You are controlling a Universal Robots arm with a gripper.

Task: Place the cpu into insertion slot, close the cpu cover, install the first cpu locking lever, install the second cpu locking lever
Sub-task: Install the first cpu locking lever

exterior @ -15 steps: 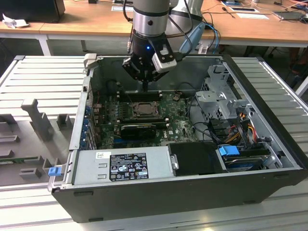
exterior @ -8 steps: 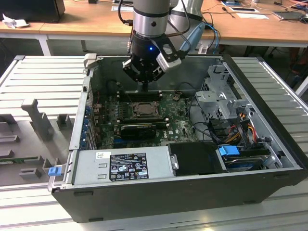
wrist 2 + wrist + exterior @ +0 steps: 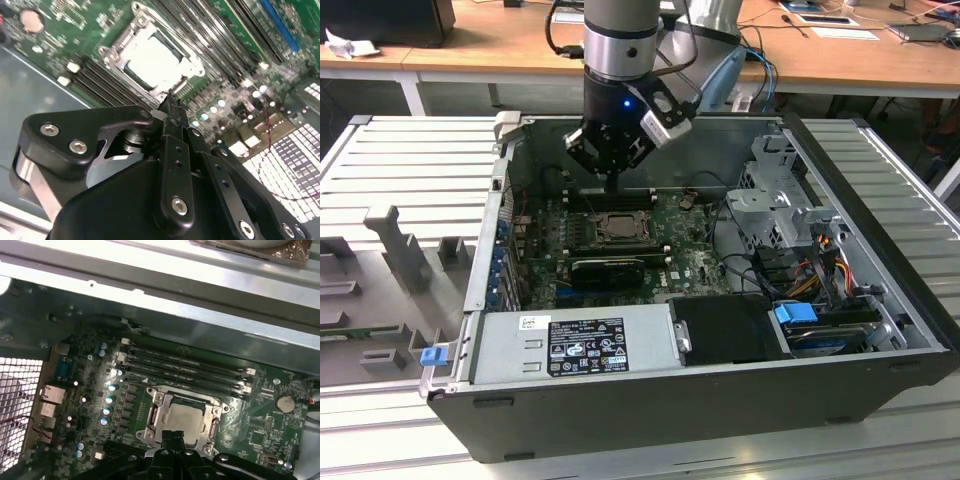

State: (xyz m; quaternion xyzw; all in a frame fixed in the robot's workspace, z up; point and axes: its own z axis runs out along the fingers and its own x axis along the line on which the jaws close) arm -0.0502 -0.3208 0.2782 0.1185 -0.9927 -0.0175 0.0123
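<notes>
Surface (image 3: pixel 410 160): grey ribbed metal, carrying an open computer case.
Computer case (image 3: pixel 650 400): dark, lying on its side, with its inside showing.
Arm (image 3: pixel 620 50): reaches down into the case from above.
Motherboard (image 3: pixel 690 265): green, lying flat on the floor of the case.
Power supply (image 3: pixel 580 340): grey box with a label, along the case's near wall in the exterior view.
Tool (image 3: pixel 613 183) (image 3: pixel 172 107) (image 3: pixel 173 436): black, clenched with its fingers pressed together and nothing between them. Its tip is in the air above the motherboard, clear of the socket.
Insertion slot (image 3: pixel 618 228): square socket near the middle of the motherboard, beside the long memory slots.
Cpu cover (image 3: pixel 117 47) (image 3: pixel 156 412): silvery frame lying flat on the socket, around the chip.
Cpu (image 3: pixel 152 60) (image 3: pixel 185 417): seated in the insertion slot, its silver-grey top face showing through the cover's cut-out.
</notes>
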